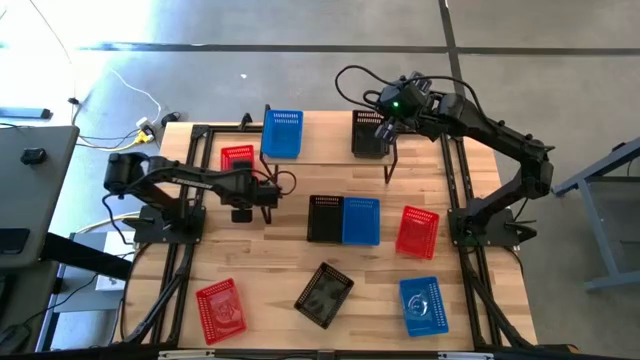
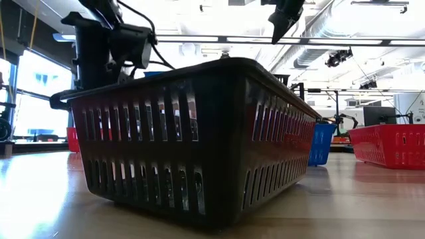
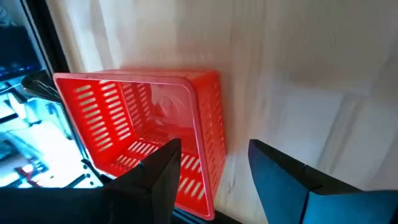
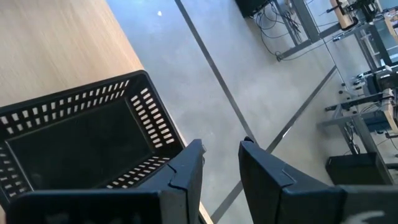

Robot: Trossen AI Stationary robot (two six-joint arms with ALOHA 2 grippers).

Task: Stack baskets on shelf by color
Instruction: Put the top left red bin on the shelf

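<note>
The shelf [image 1: 330, 150] stands along the table's far edge. A blue basket [image 1: 282, 133] and a black basket [image 1: 370, 133] sit on its board, and a red basket [image 1: 237, 157] lies on the tabletop to its left. My right gripper [image 1: 385, 122] [image 4: 221, 165] hovers over the black basket [image 4: 81, 146], narrowly open, with nothing between the fingers. My left gripper [image 1: 262, 192] [image 3: 214, 168] is open just near of the red basket [image 3: 143, 130], its fingers on either side of the basket's short wall; no touch shows.
On the tabletop lie a black basket [image 1: 324, 218] beside a blue one [image 1: 361, 221], a red basket [image 1: 417, 231], another red [image 1: 220, 308], a tilted black one [image 1: 324, 295] [image 2: 199, 133] and a blue one [image 1: 422, 305]. Bare wood lies between the left arm and the near row.
</note>
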